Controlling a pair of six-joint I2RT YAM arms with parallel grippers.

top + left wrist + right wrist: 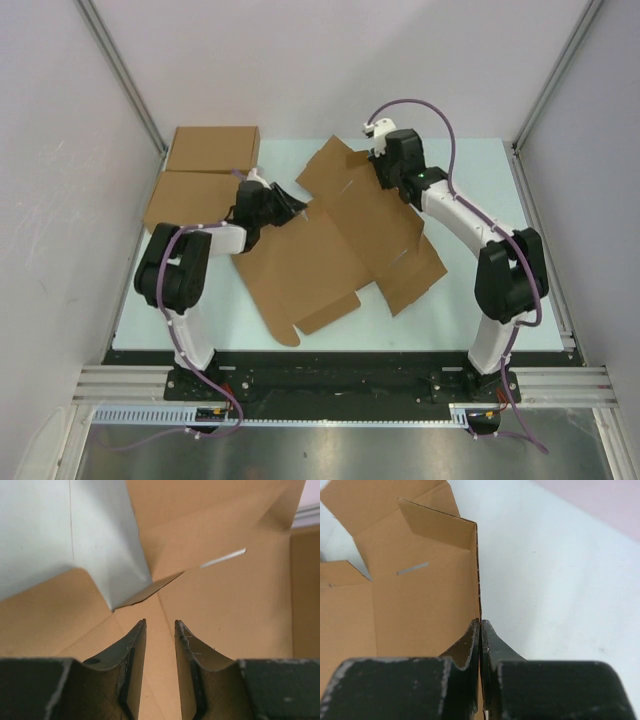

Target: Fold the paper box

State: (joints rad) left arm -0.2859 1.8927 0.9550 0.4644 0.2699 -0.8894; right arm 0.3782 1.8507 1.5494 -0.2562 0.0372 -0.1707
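**Cardboard flap pinched at the far edge, sheet mostly flat**

Brown and die-cut, the paper box lies opened out in the middle of the surface. It is skewed to the surface's edges, so its panels run on a diagonal. Most of it is flat; only the far edge is lifted.

The right gripper sits at that far edge with its jaws closed tight on a thin side flap. The flap stands upright between the fingers. In the right wrist view, the whole sheet spreads away to the left of the fingers, with a narrow slit in the panel beyond, and bare surface lies to their right. From this gripper the rest of the box therefore lies toward the near-left, and any fold of the flap would probably go that way, inward over the panel.

The left gripper hovers over the sheet's left side, near a notch where 2 panels meet. Its jaws are partly apart and nothing shows between them. It is the nearer arm to the left-hand flaps, and the right arm is nearer the far ones.

2 made-up boxes lie at the far-left corner, just beside the sheet's left edge and close behind the left arm, so a flap swung up there could brush them.

The surface is pale mint and matte. Plain pale walls with aluminium posts enclose it on 3 sides.
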